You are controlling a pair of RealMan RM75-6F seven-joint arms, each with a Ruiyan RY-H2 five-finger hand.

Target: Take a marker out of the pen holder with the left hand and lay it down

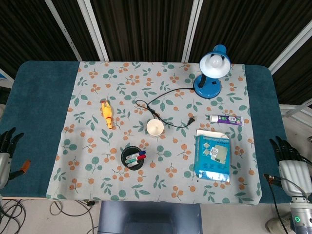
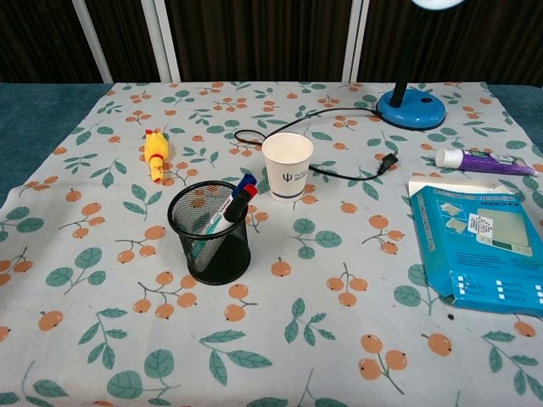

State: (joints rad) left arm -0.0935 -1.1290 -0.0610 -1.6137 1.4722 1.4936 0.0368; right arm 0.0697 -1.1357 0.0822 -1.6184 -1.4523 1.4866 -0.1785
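A black mesh pen holder stands near the table's front, left of centre, with several markers leaning in it, caps up. My left hand hangs at the far left edge of the head view, above the table's blue left end, fingers spread and holding nothing. My right hand sits at the far right edge, fingers also apart and empty. Both hands are far from the holder, and neither shows in the chest view.
A white paper cup stands just behind the holder. A yellow rubber chicken lies to the left. A blue lamp with black cord, a tube and a blue box occupy the right side.
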